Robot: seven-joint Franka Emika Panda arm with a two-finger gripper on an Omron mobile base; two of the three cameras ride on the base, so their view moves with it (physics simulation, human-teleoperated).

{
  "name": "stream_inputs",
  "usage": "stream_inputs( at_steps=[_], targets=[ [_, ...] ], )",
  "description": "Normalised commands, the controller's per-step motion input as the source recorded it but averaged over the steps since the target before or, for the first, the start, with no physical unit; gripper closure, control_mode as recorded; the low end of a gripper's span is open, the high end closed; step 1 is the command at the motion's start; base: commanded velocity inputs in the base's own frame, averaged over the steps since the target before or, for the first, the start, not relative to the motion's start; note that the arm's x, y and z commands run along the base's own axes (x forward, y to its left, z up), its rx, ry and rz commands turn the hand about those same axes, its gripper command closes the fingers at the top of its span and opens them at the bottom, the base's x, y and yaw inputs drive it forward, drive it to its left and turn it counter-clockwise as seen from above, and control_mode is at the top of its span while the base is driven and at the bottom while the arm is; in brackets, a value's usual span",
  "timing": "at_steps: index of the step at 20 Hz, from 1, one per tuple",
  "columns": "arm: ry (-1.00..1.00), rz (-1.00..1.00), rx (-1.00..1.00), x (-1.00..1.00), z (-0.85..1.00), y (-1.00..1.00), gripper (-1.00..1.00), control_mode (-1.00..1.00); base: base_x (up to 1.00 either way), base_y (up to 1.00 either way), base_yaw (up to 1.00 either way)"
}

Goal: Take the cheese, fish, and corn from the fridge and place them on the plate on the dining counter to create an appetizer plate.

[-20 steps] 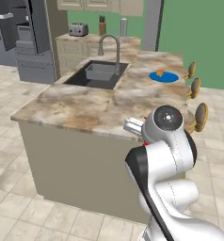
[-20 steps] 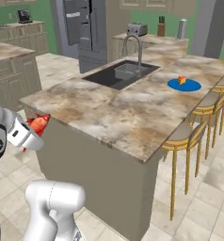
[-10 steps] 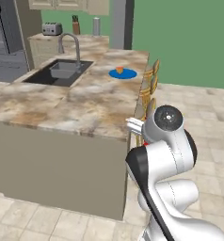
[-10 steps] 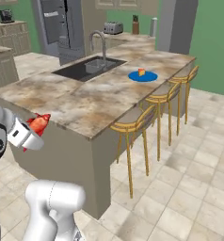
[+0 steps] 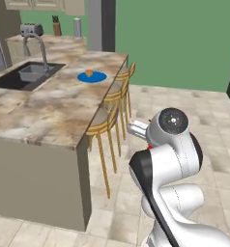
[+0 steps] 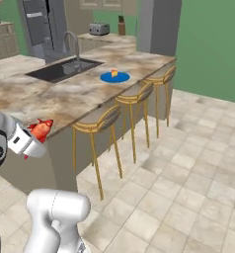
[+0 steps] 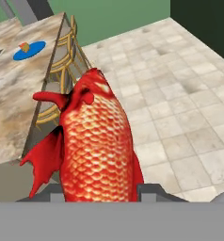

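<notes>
We have the fish [image 7: 96, 141] clamped in the gripper [image 7: 99, 193], jaws pressed to either side of its body, head end up and away from the hand. In the right base view the fish [image 6: 40, 128] rides at the end of the arm, off the near end of the dining counter [image 6: 55, 96] and not over its top.

Done so far, by our read: the cheese [image 6: 114, 73] sits on the plate [image 6: 114, 77], roughly central. The plate [image 5: 92, 76] lies near the stool-side long edge of the dining counter [image 5: 49, 101], toward the far end, well apart from the sink [image 5: 25, 75] on the other side. Fish is out of the fridge [image 6: 40, 24], which stands far back behind the counter; door open.

Left, as we judge it: carry the fish to the plate and set it beside the cheese, then go back for the corn. We see no corn on the plate, so we count roughly one item of three placed, second in transit. Three stools [image 6: 132, 101] line the edge between the arm and the plate.
</notes>
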Motion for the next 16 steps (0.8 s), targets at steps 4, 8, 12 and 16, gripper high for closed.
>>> stream_inputs(
  at_steps=[4, 8, 12, 16],
  targets=[
    [0.00, 0.00, 0.00, 0.00, 0.00, 0.00, 1.00, 1.00, 0.65, -1.00, 0.06],
    [0.00, 0.00, 0.00, 0.00, 0.00, 0.00, 1.00, 1.00, 0.99, -1.00, 0.29],
    [0.00, 0.00, 0.00, 0.00, 0.00, 0.00, 1.00, 1.00, 1.00, -0.78, 0.42],
    [0.00, 0.00, 0.00, 0.00, 0.00, 0.00, 1.00, 1.00, 1.00, -0.54, 0.55]
  ],
)
